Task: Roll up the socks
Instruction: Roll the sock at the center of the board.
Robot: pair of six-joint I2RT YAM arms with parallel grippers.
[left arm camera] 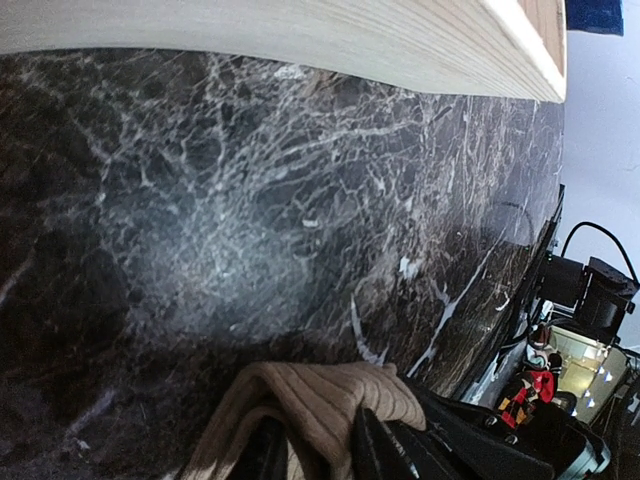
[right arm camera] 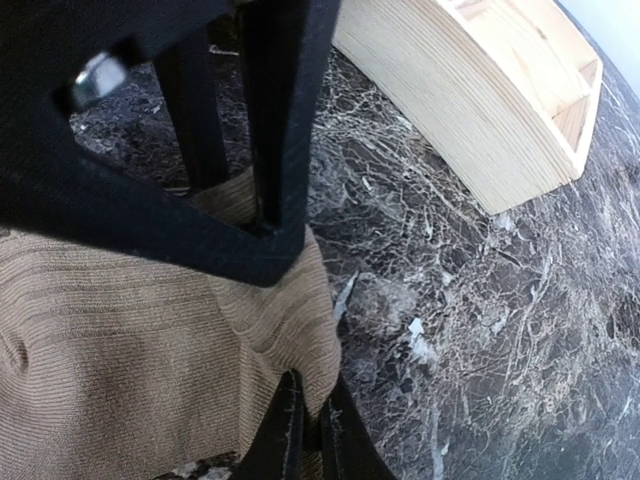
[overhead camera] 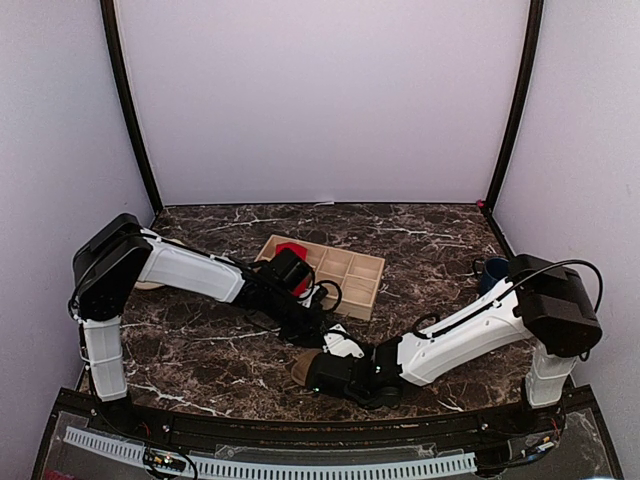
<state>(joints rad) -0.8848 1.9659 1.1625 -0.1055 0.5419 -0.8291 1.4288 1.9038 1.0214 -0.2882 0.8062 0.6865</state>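
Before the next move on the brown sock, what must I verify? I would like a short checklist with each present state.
1. Right gripper shut on the tan sock, at its edge: ok.
2. Left gripper fingers astride the sock fold: ok.
3. Left grip firm: cannot tell.
4. Sock clear of the wooden tray: ok.
5. Sock rolled up: not ok, broad flat fabric shows.
6. Red sock in the tray, out of the way: ok.

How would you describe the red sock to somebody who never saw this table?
Find the pale wooden tray with compartments in the middle of the dark marble table. The red sock lies in its left end, partly behind the left arm. Nothing else in the tray is red.
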